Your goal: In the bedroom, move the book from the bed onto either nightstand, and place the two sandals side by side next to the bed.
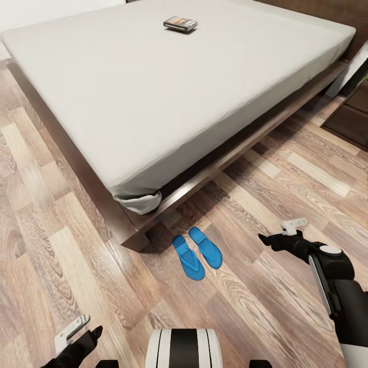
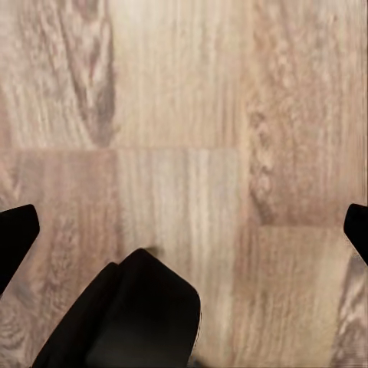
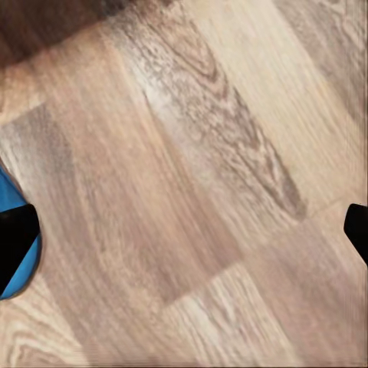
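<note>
While the robot faced the corner of the bed in the bedroom, the book lay flat on the off-white mattress, far across it toward the headboard side and well apart from both arms. The two sandals rested on the wood-plank floor just beside the corner of the bed's dark frame, side by side and close to touching, both pointing the same way. A dark wooden cabinet, possibly a nightstand, showed at the edge of the head view on the right side of the bed, though too little of it was visible to be sure.

The right tool hovered over the floor near the sandals; in the right wrist view its fingertips stood far apart, holding nothing, with a blue sandal edge beside one of them. The left tool hung low over bare planks, well apart from the sandals; in the left wrist view its fingertips were likewise spread wide and empty above the floor.
</note>
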`<state>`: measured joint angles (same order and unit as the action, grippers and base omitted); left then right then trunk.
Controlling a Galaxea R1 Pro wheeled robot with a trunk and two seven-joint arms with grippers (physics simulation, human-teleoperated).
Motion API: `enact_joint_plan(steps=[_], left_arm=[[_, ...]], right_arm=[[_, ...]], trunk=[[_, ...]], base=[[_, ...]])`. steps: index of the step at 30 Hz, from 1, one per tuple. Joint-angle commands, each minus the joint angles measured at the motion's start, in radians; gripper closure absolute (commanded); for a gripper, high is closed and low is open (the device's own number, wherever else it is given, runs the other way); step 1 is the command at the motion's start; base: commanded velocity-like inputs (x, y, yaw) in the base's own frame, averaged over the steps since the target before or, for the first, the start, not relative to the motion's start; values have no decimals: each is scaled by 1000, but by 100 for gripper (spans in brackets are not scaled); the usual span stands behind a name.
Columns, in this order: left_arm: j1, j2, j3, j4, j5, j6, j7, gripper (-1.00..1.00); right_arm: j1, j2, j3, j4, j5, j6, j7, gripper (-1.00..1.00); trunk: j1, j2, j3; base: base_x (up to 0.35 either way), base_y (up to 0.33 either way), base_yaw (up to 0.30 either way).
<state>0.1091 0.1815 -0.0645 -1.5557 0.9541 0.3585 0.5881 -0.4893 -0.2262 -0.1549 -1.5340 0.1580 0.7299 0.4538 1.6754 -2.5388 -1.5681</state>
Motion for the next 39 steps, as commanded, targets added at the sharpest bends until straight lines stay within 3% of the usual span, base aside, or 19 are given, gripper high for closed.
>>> enact_joint_plan(steps=[1,7,12,13,39], left_arm=[[0,0,-13,-2,-6,1,7,-100],[-2,-1,-70,-3,-43,2,7,-100],[-3,2,-94,-4,-56,2,7,-100],[-3,5,-102,-3,-60,2,7,-100],[-3,13,-91,14,-66,2,-2,-100]], right_arm=[[9,1,-9,-9,9,4,12,-100],[41,12,-29,-54,6,12,18,-100],[51,41,-35,-72,6,17,20,-100],[55,56,-38,-78,6,19,20,-100],[57,65,-31,-81,6,15,20,-100]], trunk=[[0,0,4],[-3,1,27],[-5,3,46],[-6,3,50],[-18,9,147]], base=[[0,0,0],[0,0,-3],[0,0,-96],[0,0,-226],[0,0,-215]])
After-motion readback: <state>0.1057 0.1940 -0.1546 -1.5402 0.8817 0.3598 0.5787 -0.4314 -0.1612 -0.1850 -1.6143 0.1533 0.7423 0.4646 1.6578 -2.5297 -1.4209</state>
